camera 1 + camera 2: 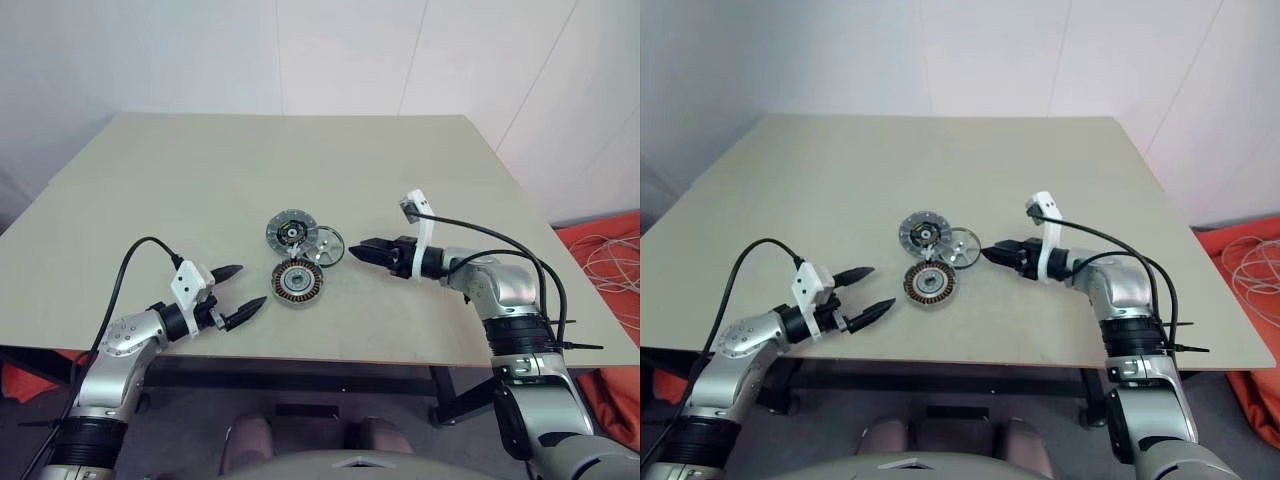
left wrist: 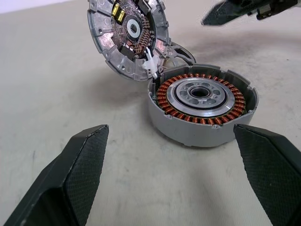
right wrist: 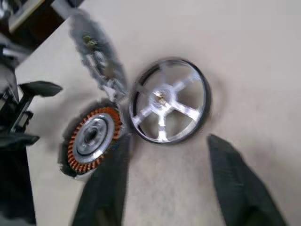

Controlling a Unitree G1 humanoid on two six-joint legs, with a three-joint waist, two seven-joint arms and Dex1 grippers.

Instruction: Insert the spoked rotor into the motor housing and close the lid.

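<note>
Looking down from the head, you see the spoked rotor (image 1: 327,246) mid-table (image 1: 200,180), touching the motor housing (image 1: 298,283) and lid (image 1: 291,233). Left wrist: left gripper (image 2: 171,176) jaws spread, empty. Right wrist: right gripper (image 3: 171,179) jaws apart, holding nothing.

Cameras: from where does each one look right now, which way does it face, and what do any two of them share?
Left and right eye views: on the head, looking forward and down over the table; both arms show, left gripper and right gripper on either side of the parts.
Left wrist view: along its open fingers at the motor housing and the lid.
Right wrist view: along its parted fingers at the spoked rotor.
Shared: both wrist views show the motor housing and lid.
</note>
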